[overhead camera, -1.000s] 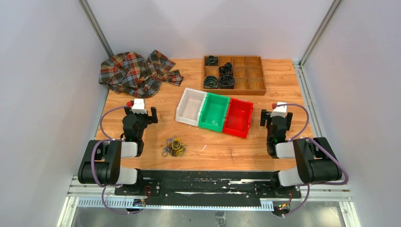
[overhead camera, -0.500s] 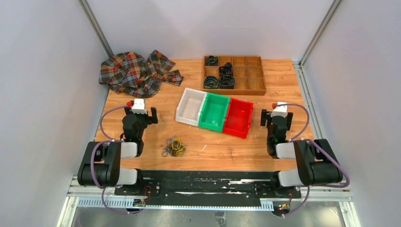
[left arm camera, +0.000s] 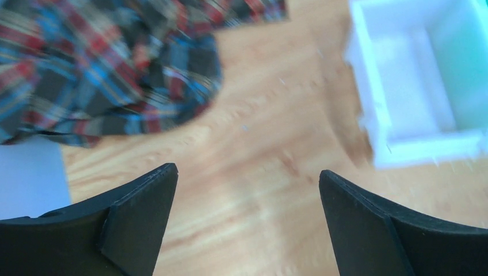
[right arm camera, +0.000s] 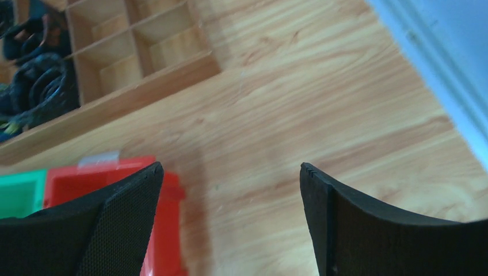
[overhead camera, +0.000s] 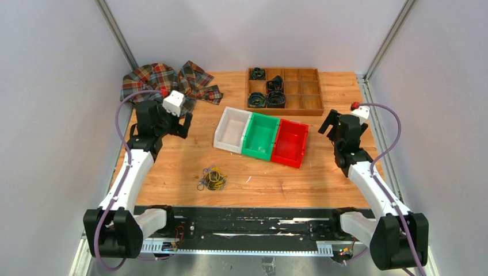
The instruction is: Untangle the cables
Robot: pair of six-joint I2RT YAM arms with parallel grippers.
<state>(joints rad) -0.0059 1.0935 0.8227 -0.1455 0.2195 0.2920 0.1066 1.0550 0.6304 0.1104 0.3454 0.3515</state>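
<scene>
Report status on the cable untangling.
Left end effector open, empty. Right end effector open, empty. Cables one tangled clump, untouched, neither arm near. Nothing covering them.

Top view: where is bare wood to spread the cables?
Bare wood: the near strip right of the cables, in front of the red bin; also between the plaid cloth and the white bin. Crowded: around green bin and wooden tray.
</scene>
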